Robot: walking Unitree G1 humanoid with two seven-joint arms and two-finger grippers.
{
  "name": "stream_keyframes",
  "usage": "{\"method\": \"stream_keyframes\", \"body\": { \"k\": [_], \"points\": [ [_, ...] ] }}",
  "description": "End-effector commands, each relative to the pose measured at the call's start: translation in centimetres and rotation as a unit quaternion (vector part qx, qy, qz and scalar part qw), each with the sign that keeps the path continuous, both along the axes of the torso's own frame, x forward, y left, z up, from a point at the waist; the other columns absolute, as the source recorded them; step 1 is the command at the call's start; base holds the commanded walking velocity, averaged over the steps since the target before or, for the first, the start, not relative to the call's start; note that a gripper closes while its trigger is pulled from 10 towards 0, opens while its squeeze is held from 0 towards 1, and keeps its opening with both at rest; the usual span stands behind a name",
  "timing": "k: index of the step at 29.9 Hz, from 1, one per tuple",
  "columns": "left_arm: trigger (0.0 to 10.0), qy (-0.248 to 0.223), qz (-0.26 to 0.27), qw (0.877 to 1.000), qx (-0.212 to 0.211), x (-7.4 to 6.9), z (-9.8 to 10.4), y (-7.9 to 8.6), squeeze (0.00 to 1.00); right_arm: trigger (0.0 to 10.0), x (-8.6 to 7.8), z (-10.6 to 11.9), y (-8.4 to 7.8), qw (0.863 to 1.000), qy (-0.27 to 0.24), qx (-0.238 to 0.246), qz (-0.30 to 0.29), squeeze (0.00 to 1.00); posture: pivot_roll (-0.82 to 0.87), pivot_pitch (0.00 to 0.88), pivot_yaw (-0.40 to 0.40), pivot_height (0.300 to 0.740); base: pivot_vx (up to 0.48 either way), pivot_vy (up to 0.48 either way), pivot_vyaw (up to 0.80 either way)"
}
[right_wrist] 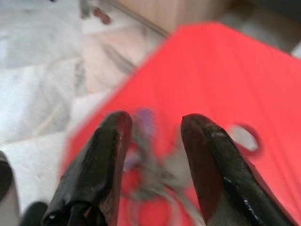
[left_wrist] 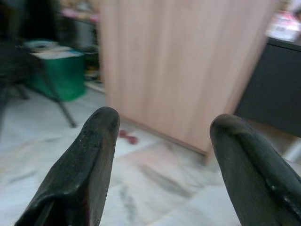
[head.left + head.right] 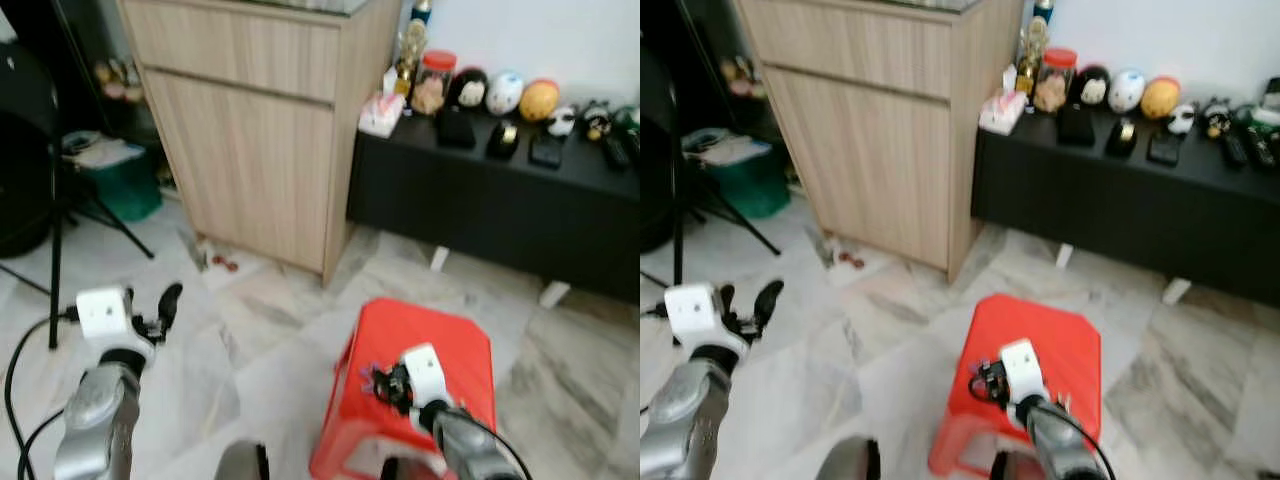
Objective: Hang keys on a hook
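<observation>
Right wrist view: blurred keys (image 1: 150,165) between fingers (image 1: 101,160).

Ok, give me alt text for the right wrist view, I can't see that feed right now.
The right pincer, fingers apart, hovers just above a blurred bunch of keys lying on a red plastic stool. Pale marble floor lies beyond the stool's edge.

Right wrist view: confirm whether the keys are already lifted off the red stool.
No. The keys lie on the red stool, between the right gripper's open fingers.
</observation>
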State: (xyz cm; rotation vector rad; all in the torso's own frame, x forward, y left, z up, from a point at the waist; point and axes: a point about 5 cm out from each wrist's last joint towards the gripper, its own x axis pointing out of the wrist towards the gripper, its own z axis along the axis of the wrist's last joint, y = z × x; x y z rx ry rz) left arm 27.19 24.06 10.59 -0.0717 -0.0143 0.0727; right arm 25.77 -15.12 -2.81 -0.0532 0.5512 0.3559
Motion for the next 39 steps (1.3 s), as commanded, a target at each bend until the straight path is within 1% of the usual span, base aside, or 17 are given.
{"method": "stream_keyframes", "body": {
  "k": [1, 3, 6, 7, 8, 9, 13, 17, 20, 21, 24, 27, 33, 36, 39],
  "points": [
    [10.0, 0.007, -0.006, 1.0, 0.012, 0.0, -0.1, 0.0, 0.0, 10.0, -0.2, -0.2, -0.3, 1.0, 0.005, -0.001, -0.014, 0.0, 0.04, 0.05, -0.061, 0.621, 0.0, 0.0, 0.0],
    [10.0, 0.008, -0.009, 1.0, 0.012, -0.1, -0.2, -0.1, 0.0, 10.0, -0.2, -0.2, -0.5, 1.0, 0.004, -0.005, -0.026, 0.0, 0.04, 0.05, -0.061, 0.621, 0.0, 0.0, 0.0],
    [10.0, 0.011, -0.016, 1.0, 0.009, -0.2, -0.3, -0.1, 0.0, 10.0, -0.3, -0.4, -0.9, 0.998, 0.01, -0.001, -0.063, 0.0, 0.05, 0.051, -0.062, 0.621, 0.0, 0.0, 0.0],
    [10.0, 0.013, -0.018, 1.0, 0.011, -0.2, -0.4, -0.1, 0.0, 10.0, -0.3, -0.5, -1.2, 0.997, 0.016, 0.002, -0.082, 0.0, 0.05, 0.052, -0.061, 0.621, 0.0, 0.0, 0.0],
    [10.0, 0.016, -0.02, 1.0, 0.012, -0.3, -0.5, -0.1, 0.0, 10.0, -0.5, -0.8, -1.6, 0.993, 0.033, 0.01, -0.111, 0.0, 0.04, 0.053, -0.061, 0.621, 0.0, 0.0, 0.0],
    [10.0, 0.017, -0.021, 1.0, 0.014, -0.3, -0.6, -0.1, 0.0, 10.0, -0.6, -0.9, -1.7, 0.992, 0.039, 0.015, -0.121, 0.0, 0.04, 0.053, -0.06, 0.621, 0.0, 0.0, 0.0],
    [10.0, 0.019, -0.023, 0.999, 0.015, -0.3, -0.6, -0.1, 0.0, 10.0, -1.0, -1.3, -1.8, 0.986, 0.068, 0.044, -0.148, 0.0, 0.04, 0.054, -0.059, 0.621, 0.0, 0.0, 0.0],
    [10.0, 0.02, -0.027, 0.999, 0.016, -0.2, -0.6, -0.3, 0.0, 10.0, -0.8, -1.4, -1.8, 0.98, 0.084, 0.07, -0.166, 0.0, 0.04, 0.058, -0.059, 0.621, 0.0, 0.0, 0.0],
    [10.0, 0.02, -0.03, 0.999, 0.017, -0.3, -0.6, -0.4, 0.0, 10.0, -0.6, -1.3, -1.5, 0.98, 0.093, 0.073, -0.16, 0.0, 0.05, 0.064, -0.059, 0.621, 0.0, 0.0, 0.0],
    [10.0, 0.022, -0.031, 0.999, 0.018, -0.3, -0.6, -0.4, 0.0, 10.0, -0.6, -1.4, -1.1, 0.981, 0.107, 0.075, -0.142, 0.0, 0.05, 0.065, -0.06, 0.621, 0.0, 0.0, 0.0],
    [10.0, 0.025, -0.031, 0.999, 0.021, -0.4, -0.7, -0.3, 0.0, 10.0, -0.5, -1.4, -0.5, 0.984, 0.113, 0.071, -0.114, 0.0, 0.05, 0.066, -0.061, 0.621, 0.0, 0.0, 0.0],
    [10.0, 0.026, -0.03, 0.999, 0.021, -0.5, -0.8, -0.3, 0.0, 10.0, -0.2, -1.2, -0.6, 0.984, 0.11, 0.065, -0.126, 0.0, 0.05, 0.066, -0.061, 0.621, 0.0, 0.0, 0.0],
    [10.0, 0.028, -0.027, 0.999, 0.024, -0.7, -0.8, 0.0, 0.0, 10.0, 0.5, -0.7, -1.0, 0.982, 0.099, 0.067, -0.144, 0.0, 0.06, 0.069, -0.059, 0.621, 0.0, 0.0, 0.0],
    [10.0, 0.029, -0.027, 0.999, 0.026, -0.7, -0.9, 0.0, 0.0, 10.0, 0.5, -0.7, -1.4, 0.98, 0.097, 0.073, -0.156, 0.0, 0.06, 0.068, -0.058, 0.621, 0.0, 0.0, 0.0],
    [10.0, 0.031, -0.028, 0.999, 0.026, -0.6, -1.0, -0.1, 0.0, 10.0, -0.1, -1.1, -1.5, 0.98, 0.109, 0.065, -0.151, 0.0, 0.06, 0.068, -0.057, 0.621, 0.0, 0.0, 0.0]
  ]
}}
